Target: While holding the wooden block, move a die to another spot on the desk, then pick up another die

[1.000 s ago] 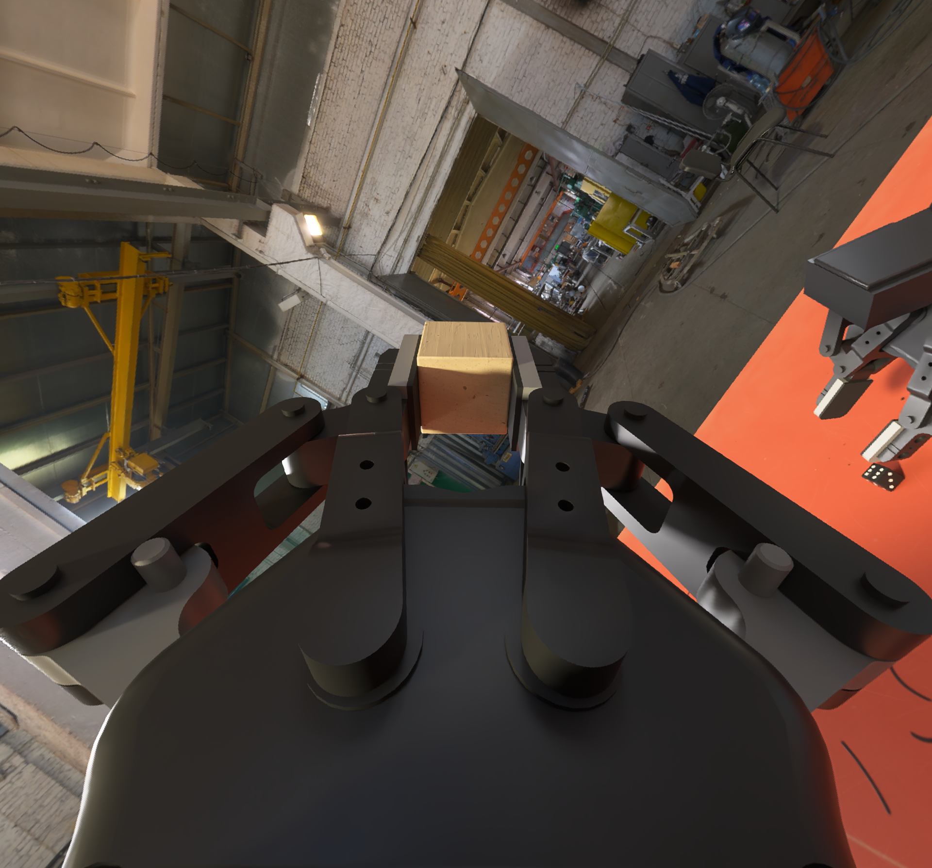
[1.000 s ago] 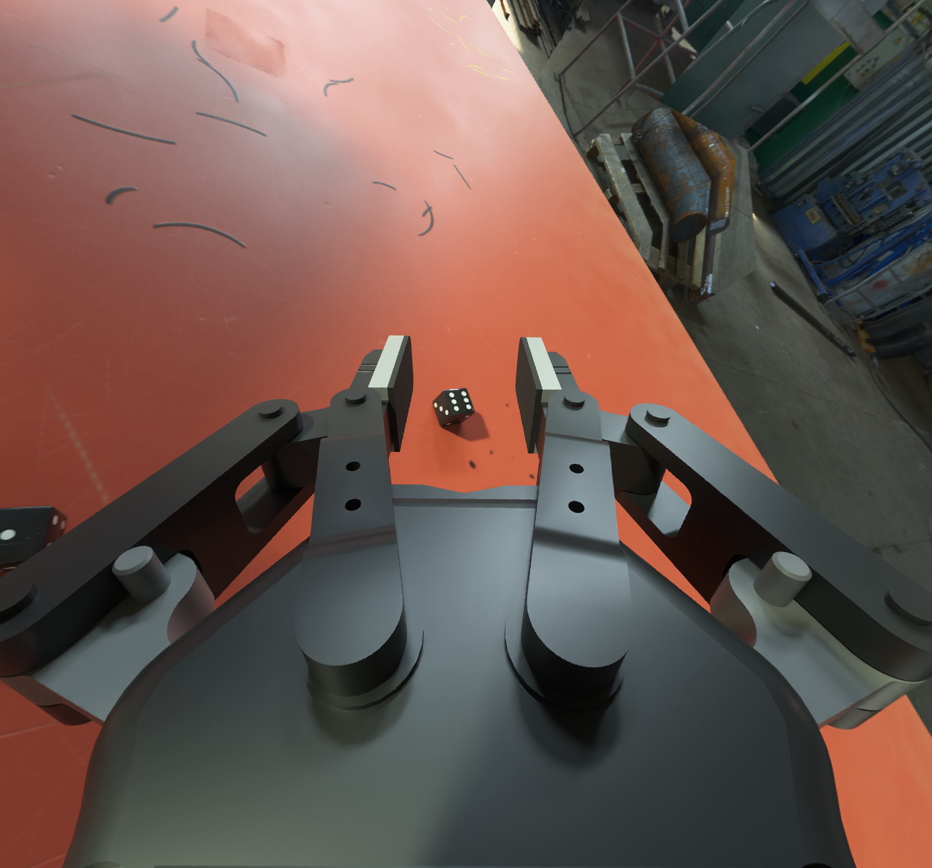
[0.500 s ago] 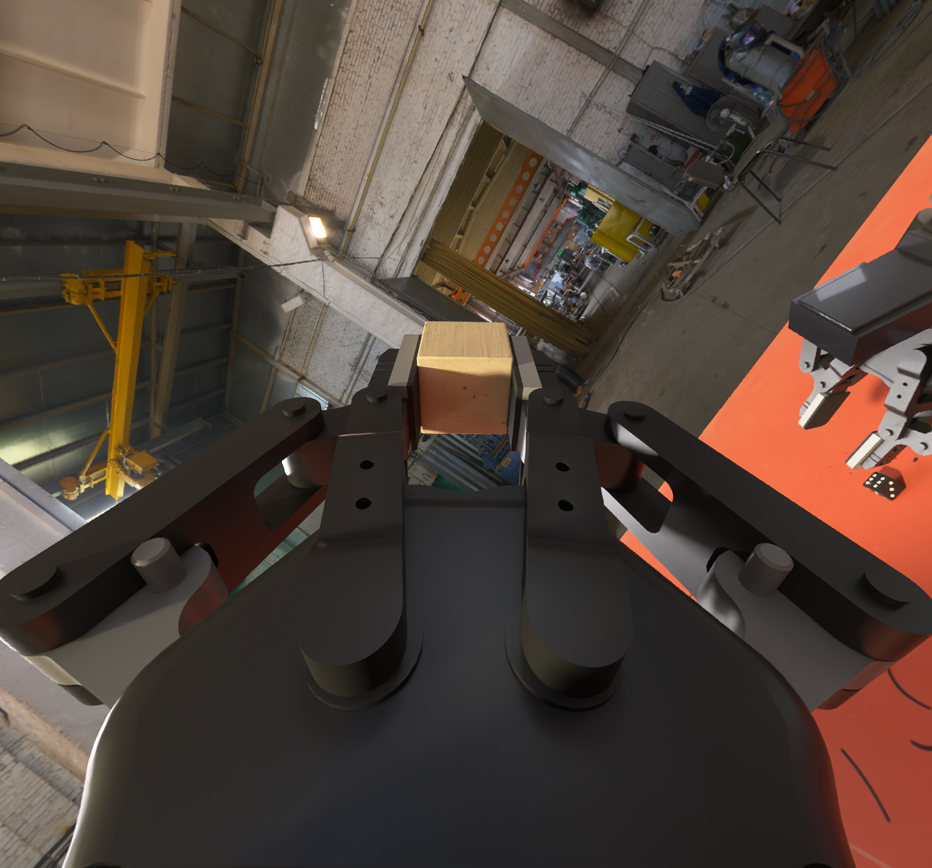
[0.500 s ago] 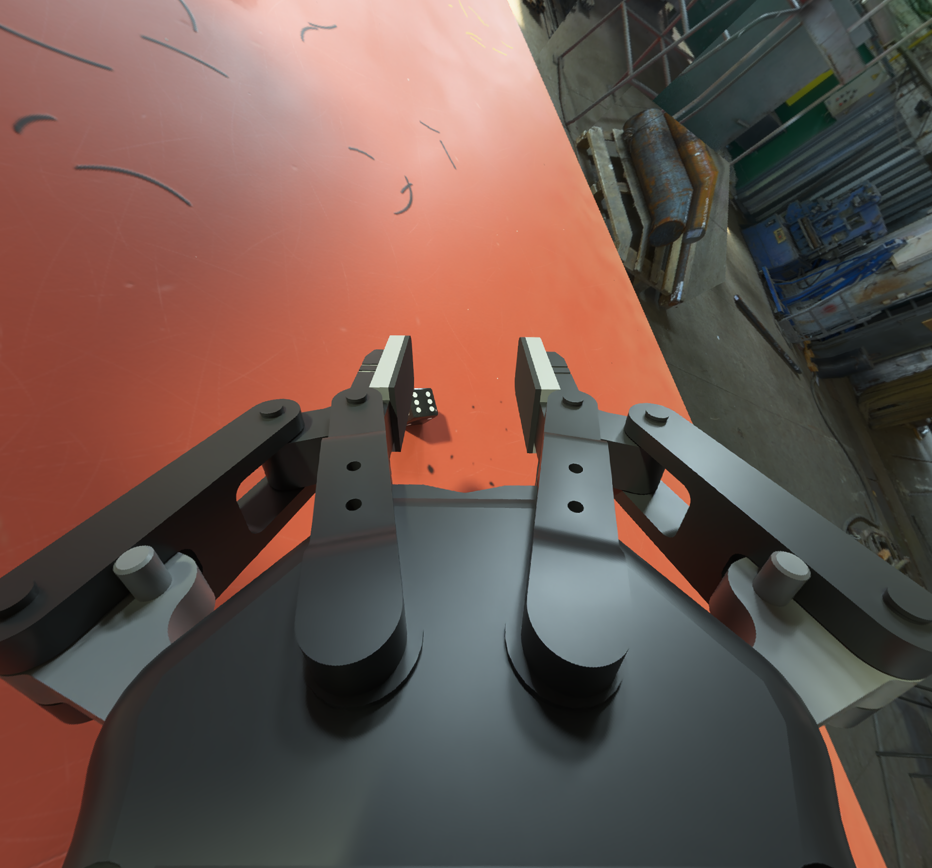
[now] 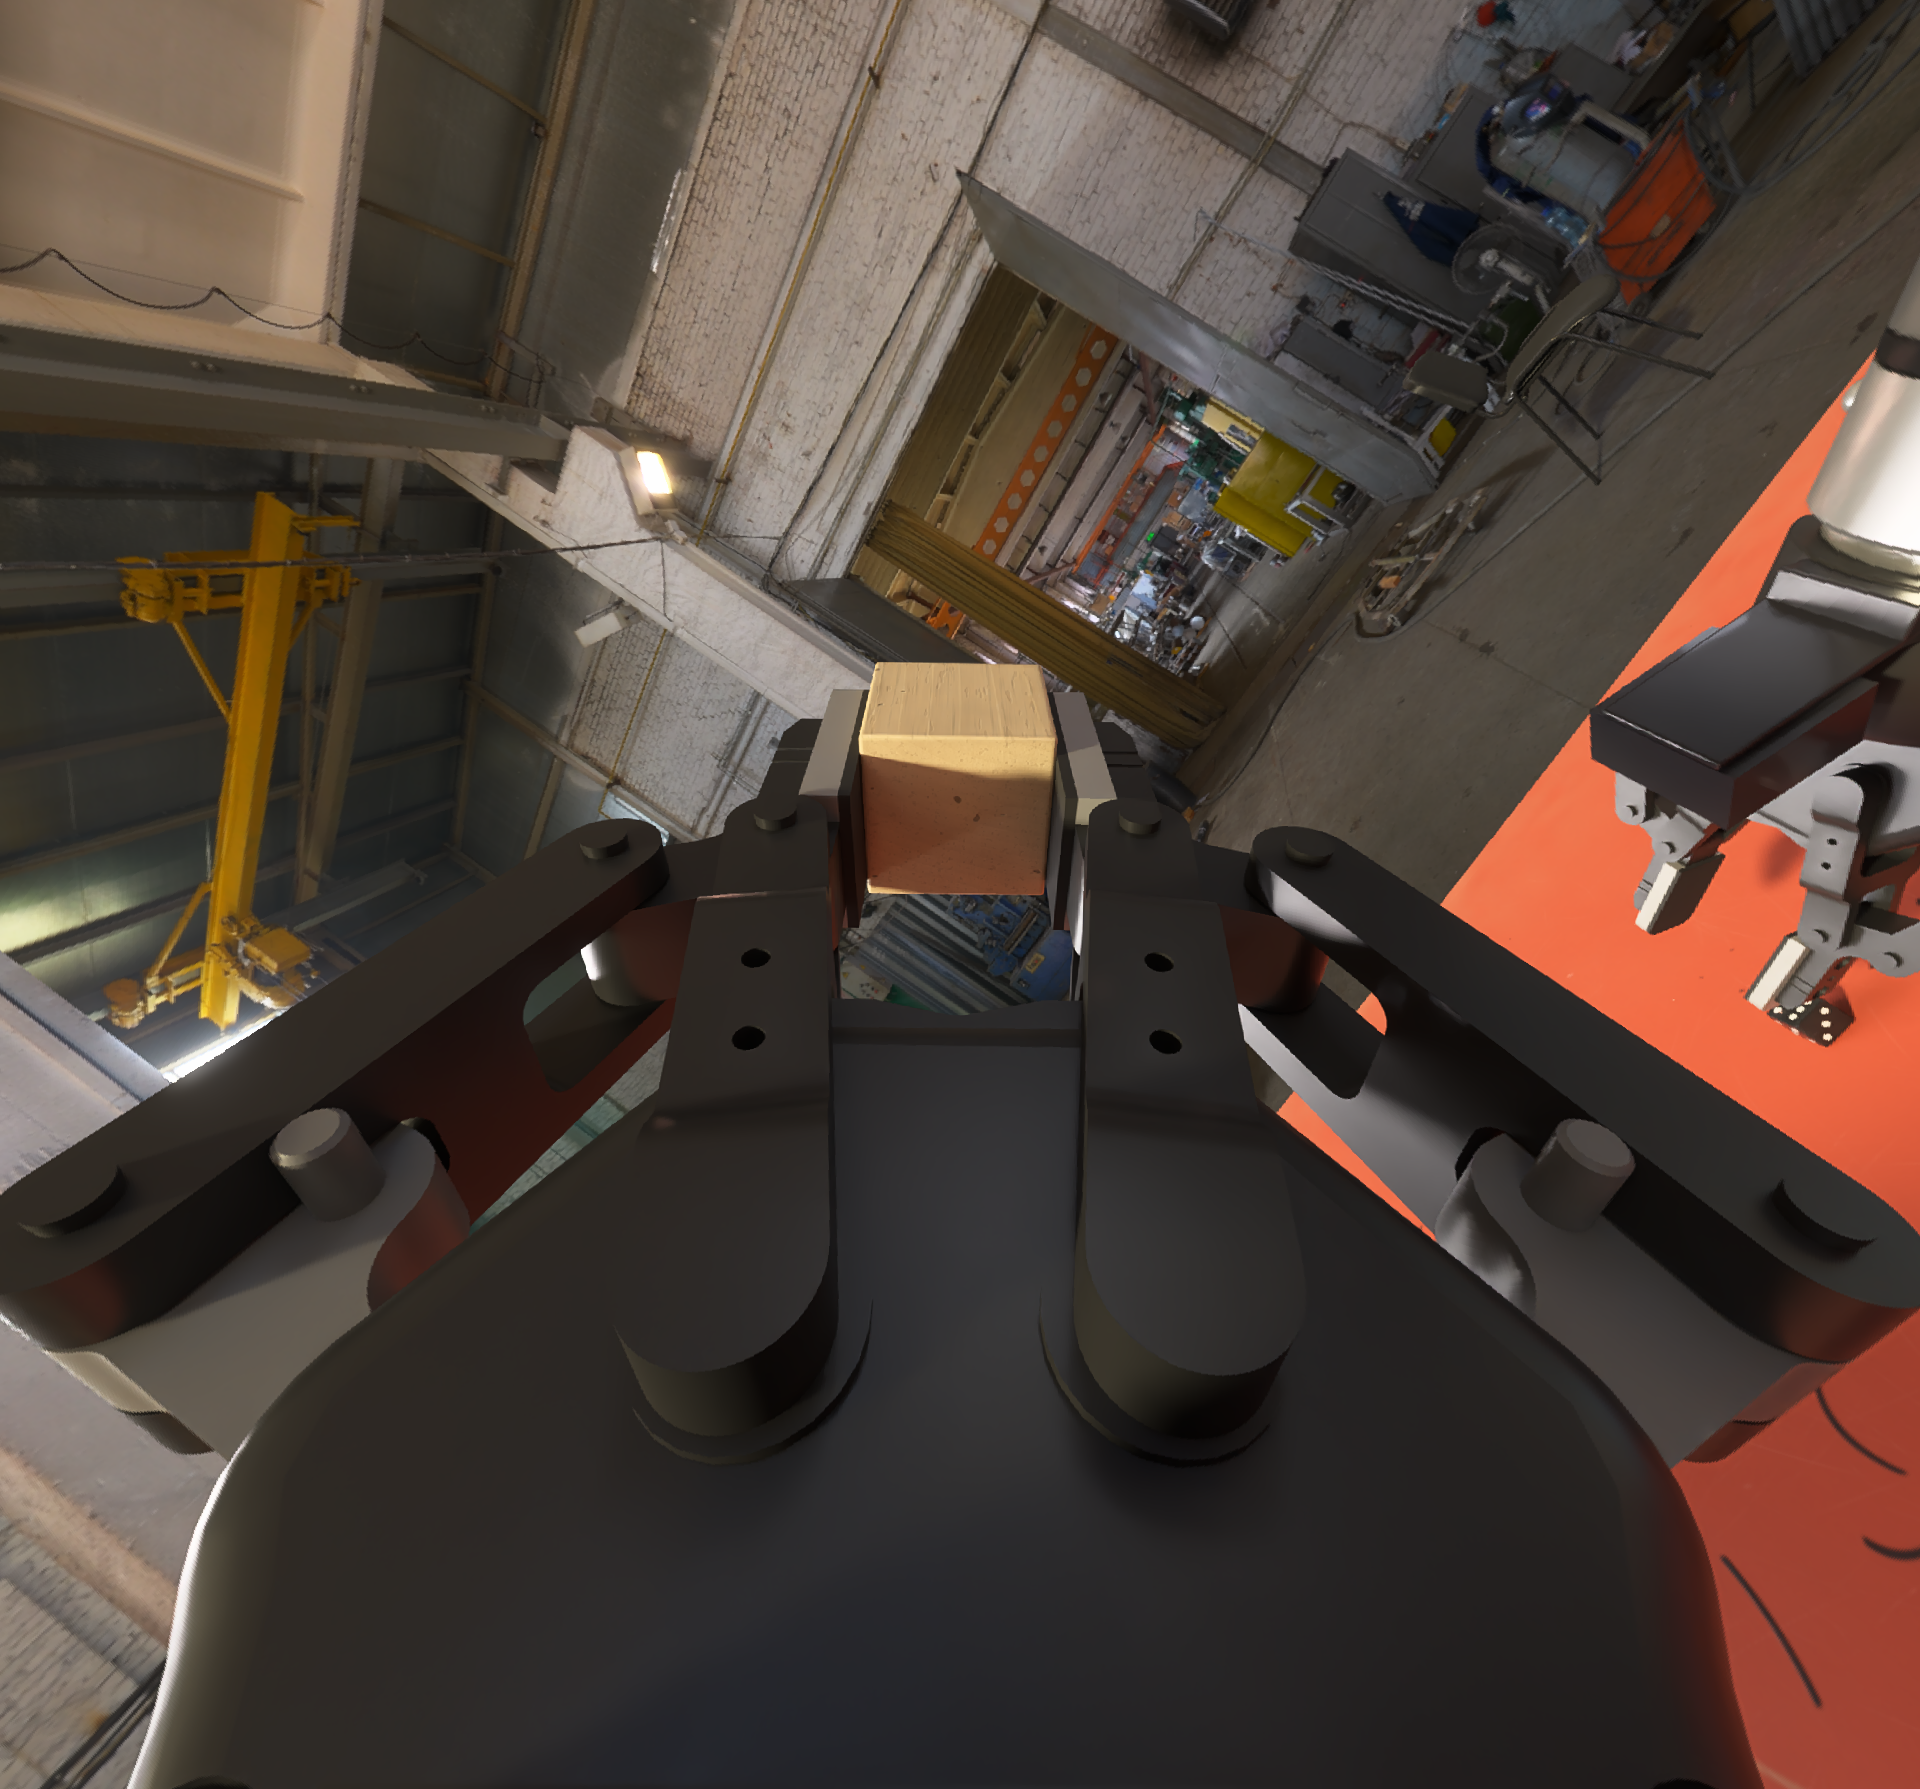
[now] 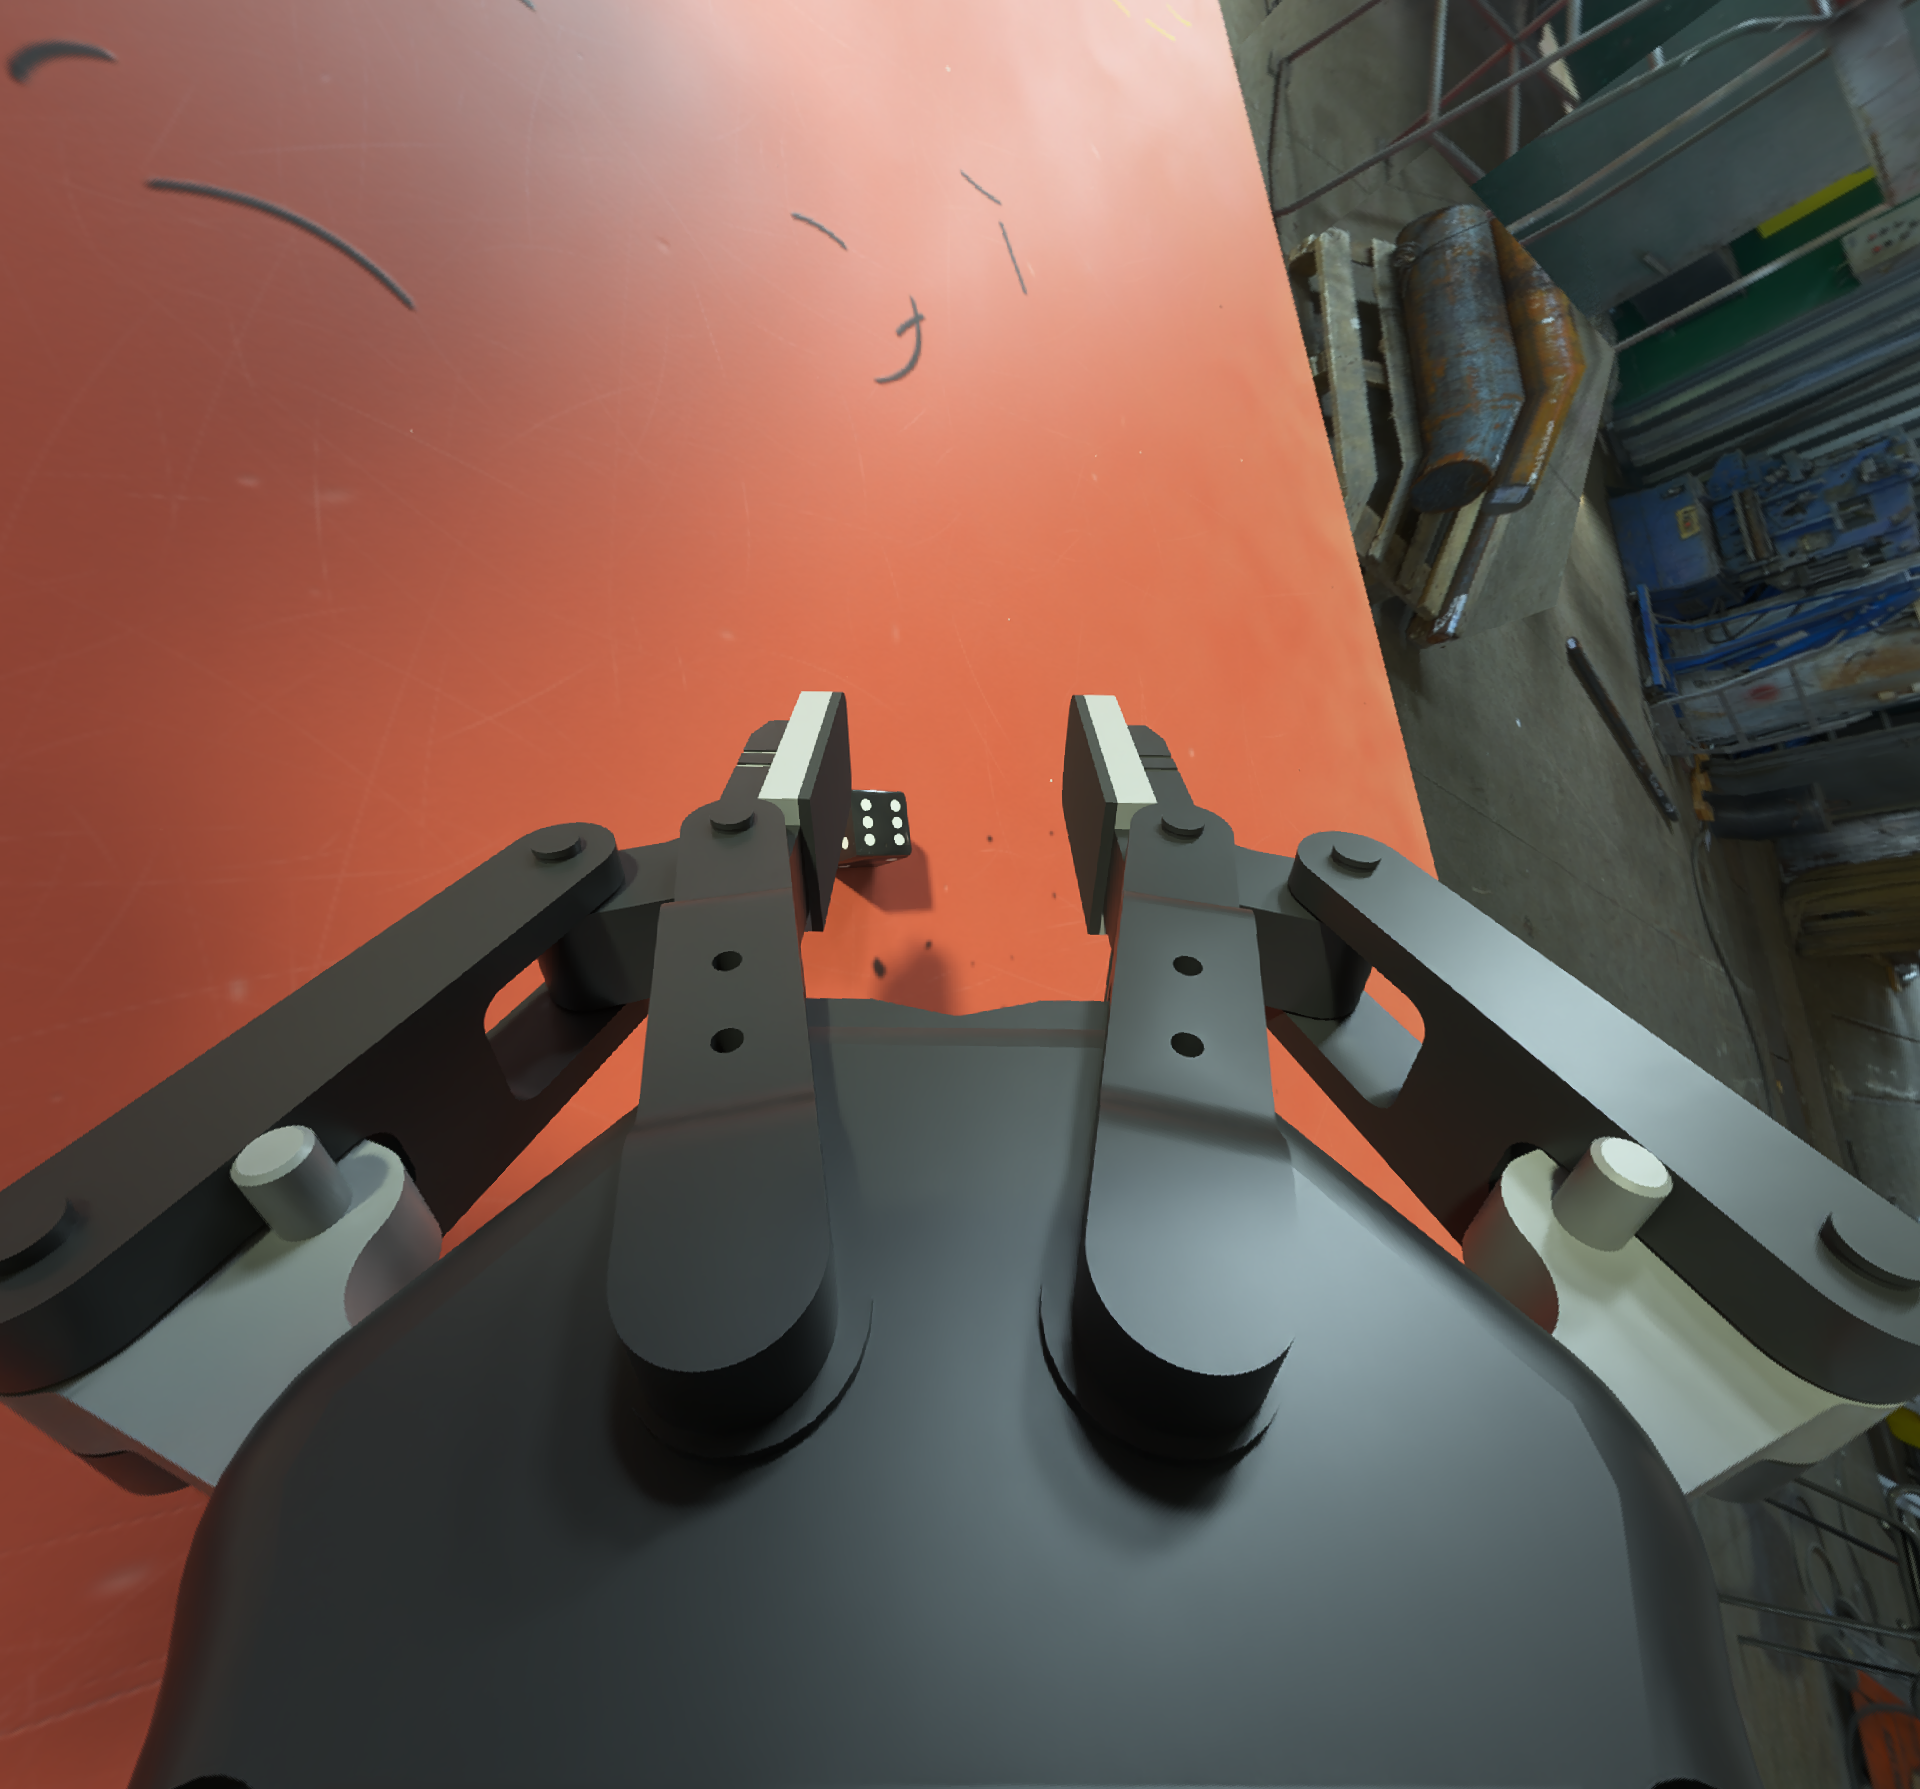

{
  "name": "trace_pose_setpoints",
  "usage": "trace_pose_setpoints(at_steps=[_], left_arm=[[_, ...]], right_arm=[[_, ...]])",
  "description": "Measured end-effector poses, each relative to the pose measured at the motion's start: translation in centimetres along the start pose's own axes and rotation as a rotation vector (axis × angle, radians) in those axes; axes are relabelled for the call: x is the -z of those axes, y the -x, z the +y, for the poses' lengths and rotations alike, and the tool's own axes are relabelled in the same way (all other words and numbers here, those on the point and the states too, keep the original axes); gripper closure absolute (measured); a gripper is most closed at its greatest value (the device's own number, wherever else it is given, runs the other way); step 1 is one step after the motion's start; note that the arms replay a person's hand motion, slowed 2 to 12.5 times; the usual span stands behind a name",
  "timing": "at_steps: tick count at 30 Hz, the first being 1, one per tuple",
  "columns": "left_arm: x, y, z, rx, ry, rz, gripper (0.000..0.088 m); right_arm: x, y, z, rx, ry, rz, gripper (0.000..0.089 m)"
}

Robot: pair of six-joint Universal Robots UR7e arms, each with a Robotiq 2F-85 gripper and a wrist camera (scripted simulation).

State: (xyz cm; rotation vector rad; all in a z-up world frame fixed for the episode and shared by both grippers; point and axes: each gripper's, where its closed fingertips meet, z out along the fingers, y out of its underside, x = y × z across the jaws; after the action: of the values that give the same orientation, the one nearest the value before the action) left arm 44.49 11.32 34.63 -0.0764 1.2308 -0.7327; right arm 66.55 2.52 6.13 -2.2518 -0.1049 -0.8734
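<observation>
My left gripper (image 5: 956, 783) is shut on the wooden block (image 5: 956, 794), a light tan cube held up in the air away from the desk. My right gripper (image 6: 951, 804) is open and empty above the red desk (image 6: 520, 544). A small black die with white pips (image 6: 881, 825) lies on the desk just inside the left finger, partly hidden behind its pad (image 6: 805, 763). In the left wrist view the right gripper (image 5: 1725, 939) shows at the right, open, with the die (image 5: 1810, 1020) under its nearer fingertip. No other die is in view.
The desk's right edge (image 6: 1340, 534) runs close beside my right gripper, with the workshop floor and a rusty pipe on a pallet (image 6: 1475, 368) below it. Dark scratch marks cross the desk surface farther ahead.
My right gripper has shifted to the right, toward the desk edge, so the die went from the middle of the open jaws to beside the left finger. The left gripper holds the block still.
</observation>
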Motion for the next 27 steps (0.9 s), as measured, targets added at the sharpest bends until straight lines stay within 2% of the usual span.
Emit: trace_pose_setpoints(at_steps=[14,27], left_arm=[[0.0,0.0,0.2,0.011,0.0,0.003,0.0605],[0.0,0.0,0.5,0.013,0.008,0.006,0.0605]], right_arm=[[-1.1,0.7,0.5,0.055,0.047,-0.095,0.0486],[-1.8,0.4,1.0,0.084,0.079,-0.133,0.0463]])
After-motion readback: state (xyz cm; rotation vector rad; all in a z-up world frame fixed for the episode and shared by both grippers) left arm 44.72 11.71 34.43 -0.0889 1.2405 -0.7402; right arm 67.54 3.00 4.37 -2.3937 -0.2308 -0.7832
